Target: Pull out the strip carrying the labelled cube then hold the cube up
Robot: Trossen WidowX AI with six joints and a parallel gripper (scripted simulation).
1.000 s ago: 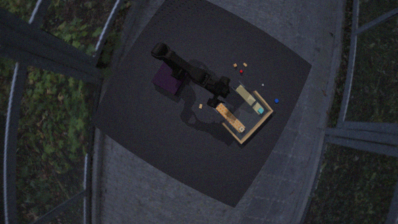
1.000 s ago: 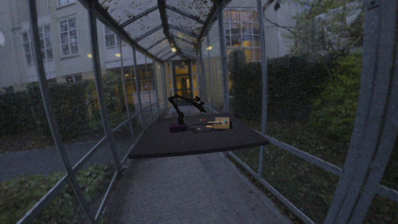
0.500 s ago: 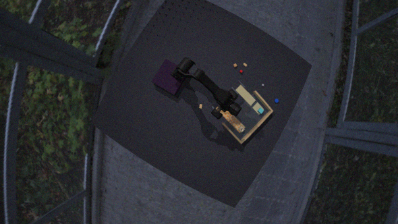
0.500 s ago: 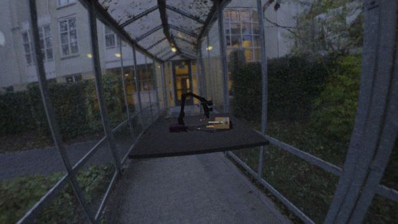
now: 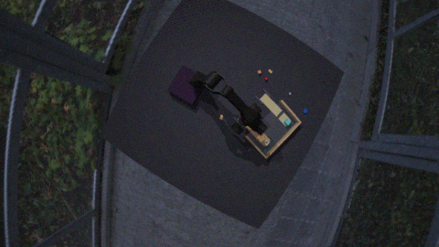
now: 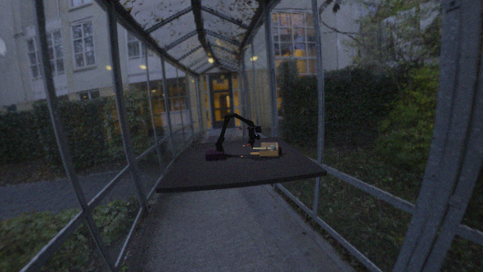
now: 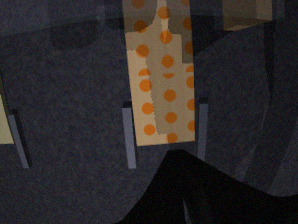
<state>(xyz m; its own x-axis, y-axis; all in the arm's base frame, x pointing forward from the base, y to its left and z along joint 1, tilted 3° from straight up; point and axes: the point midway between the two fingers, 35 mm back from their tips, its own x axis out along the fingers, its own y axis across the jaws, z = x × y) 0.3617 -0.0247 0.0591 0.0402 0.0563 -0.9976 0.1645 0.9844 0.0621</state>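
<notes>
The orange-dotted strip (image 5: 262, 138) (image 7: 158, 95) lies between two low rails, its far end inside the wooden enclosure (image 5: 283, 140); no break shows in its visible part. The labelled cube (image 5: 266, 142) sits on that far end. The pale strip (image 5: 270, 104) (image 7: 4, 125) is parallel to it, with a gap before a separate pale piece (image 5: 283, 117) carrying a cyan cube (image 5: 287, 121). My gripper (image 7: 174, 157) (image 6: 251, 145) is shut and empty, pointing down just off the dotted strip's near end. Whether it touches the strip I cannot tell. In the top view the arm hides the fingertips and that near end.
A small tan block (image 5: 221, 117) lies toward the purple base (image 5: 182, 87). Two tan blocks (image 5: 260, 71) (image 5: 270, 71), a red piece (image 5: 266, 79), a small white piece (image 5: 290, 93) and a blue piece (image 5: 305, 111) lie beyond the pale strip. Rails (image 7: 129, 137) (image 7: 202, 132) flank the dotted strip.
</notes>
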